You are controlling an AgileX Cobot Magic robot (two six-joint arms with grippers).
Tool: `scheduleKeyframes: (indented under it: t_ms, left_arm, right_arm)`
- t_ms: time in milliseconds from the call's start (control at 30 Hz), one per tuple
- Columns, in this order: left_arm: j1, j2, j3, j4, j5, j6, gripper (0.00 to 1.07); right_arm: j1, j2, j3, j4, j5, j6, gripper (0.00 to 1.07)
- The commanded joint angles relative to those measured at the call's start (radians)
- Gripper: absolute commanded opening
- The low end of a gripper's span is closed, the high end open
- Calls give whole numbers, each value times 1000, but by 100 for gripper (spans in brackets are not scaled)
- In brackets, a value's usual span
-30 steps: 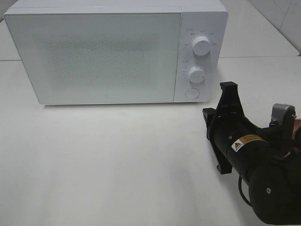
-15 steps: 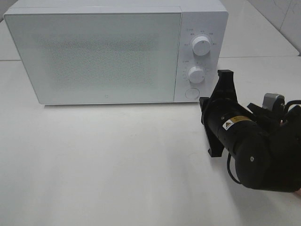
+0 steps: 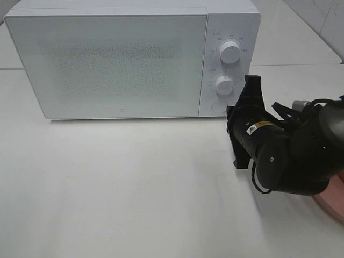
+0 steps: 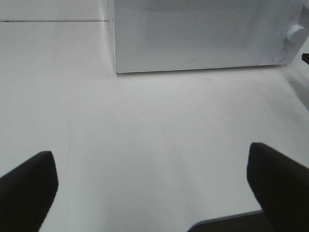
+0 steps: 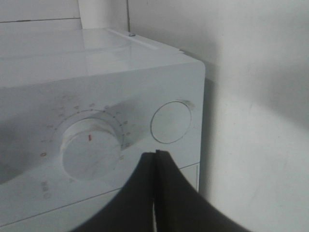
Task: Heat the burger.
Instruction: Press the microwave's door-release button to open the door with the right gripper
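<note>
Bright, even light; soft shadows.

A white table [image 3: 107, 188] lay matte and evenly lit before me, a thin seam [image 3: 301, 65] crossing its far part. A white microwave [image 3: 107, 59] stood on it. Pale tiles [image 3: 325, 19] with grey joints showed beyond the far right corner.

White microwave [image 3: 123, 59] stands at the back of the white table [image 3: 118, 188], door closed. The control panel on its right side has an upper knob [image 3: 230, 52], a lower knob [image 3: 224, 85] and a round button [image 3: 219, 106] under them. On the black arm [image 3: 290, 161], the right gripper [image 3: 232, 114] sits just beside the button, pointed at the panel (contact unclear from this angle). A pink plate [image 3: 332, 203] edge shows under the arm, at the lower right corner.
</note>
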Motion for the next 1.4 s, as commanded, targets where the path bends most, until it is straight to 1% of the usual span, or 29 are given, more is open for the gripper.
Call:
scheduleKeyframes:
  t_ms: [33, 300, 467, 667, 933, 1133, 1400]
  left_arm:
    - [-2, -22, -1, -3, -9, 3, 100]
    - [-2, -22, -1, -3, -9, 3, 100]
    - [-2, -22, -1, -3, -9, 3, 100]
    - [-2, -22, -1, -3, -9, 3, 100]
    - [-2, -22, -1, -3, -9, 3, 100]
    - [-2, -22, -1, -3, -9, 3, 100]
    - [-2, -22, -1, -3, -9, 3, 100]
  right_arm:
    - [-9, 16, -20, -15, 13, -3, 0]
    - [-17, 74, -87, -32, 47, -32, 0]
    - [-17, 96, -108, -29, 49, -33, 0]
    - [-17, 106, -146, 42, 61, -101, 0]
    - [-30, 152, -222, 49, 85, -123, 0]
    - [-49, 158, -242, 71, 91, -143, 0]
    - [-64, 166, -266, 70, 91, -150, 0]
